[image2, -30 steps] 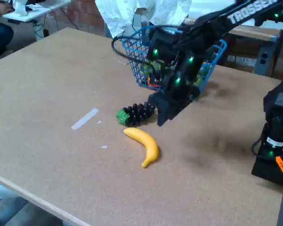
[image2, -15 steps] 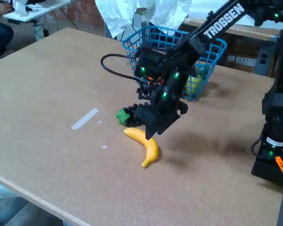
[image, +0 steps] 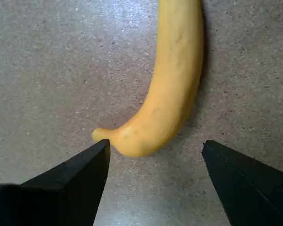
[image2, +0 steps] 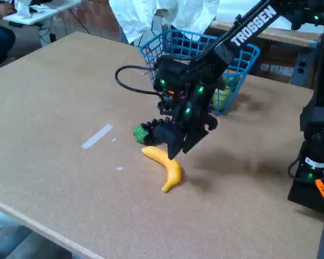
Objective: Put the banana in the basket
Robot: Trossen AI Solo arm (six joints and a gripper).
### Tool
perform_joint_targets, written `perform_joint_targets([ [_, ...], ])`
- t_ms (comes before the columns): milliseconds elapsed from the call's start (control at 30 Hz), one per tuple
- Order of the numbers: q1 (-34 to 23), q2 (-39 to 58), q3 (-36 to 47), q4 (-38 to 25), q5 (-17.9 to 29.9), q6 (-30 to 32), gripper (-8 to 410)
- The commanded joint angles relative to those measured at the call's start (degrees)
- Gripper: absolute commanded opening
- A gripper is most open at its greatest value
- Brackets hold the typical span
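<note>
Since a second ago the end effector [image2: 175, 148] has been brought away from the basket [image2: 243, 67] and lowered over the banana [image2: 166, 164], and in the last half second only a small adjustment is seen. This is judged to mean that the approach is almost finished and that the grasp is the step in hand. In the wrist view the two fingers [image: 70, 181] are held apart, with nothing between them yet; the banana [image: 172, 89] lies flat on the desk [image2: 54, 118], with one tapered end just above the gap, close to the left finger tip.

One banana is counted, near the middle of the desk. One grape bunch [image2: 151, 131] with a green leaf lies just beside it, on the far side (partly hidden by the arm). One basket stands at the far edge, and something yellow-green is seen inside it, but it cannot be identified. One strip of pale tape [image2: 96, 136] is stuck on the desk, well apart to the left.
</note>
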Motion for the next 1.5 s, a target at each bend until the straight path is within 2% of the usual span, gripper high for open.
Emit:
perform_joint_targets([
  [0, -0.02, 0.02, 0.0, 0.48, 1.55, 0.26, 271],
  [133, -0.07, 2.08, 0.04, 2.82, 1.88, 0.35, 271],
  [267, -0.07, 7.08, 0.07, 5.2, -0.22, 1.38, 271],
  [467, -0.07, 11.28, 0.07, 11.34, -1.22, 1.73, 271],
  [700, -0.07, 11.28, 0.07, 12.5, 0.0, 2.89, 264],
  [833, -0.04, 11.21, 0.07, 12.76, 0.55, 3.28, 223],
  [1200, -0.02, 11.19, 0.07, 12.81, 2.6, 4.42, -5],
  [1467, 0.0, 6.54, 0.07, 12.96, 2.99, 3.65, -1],
])
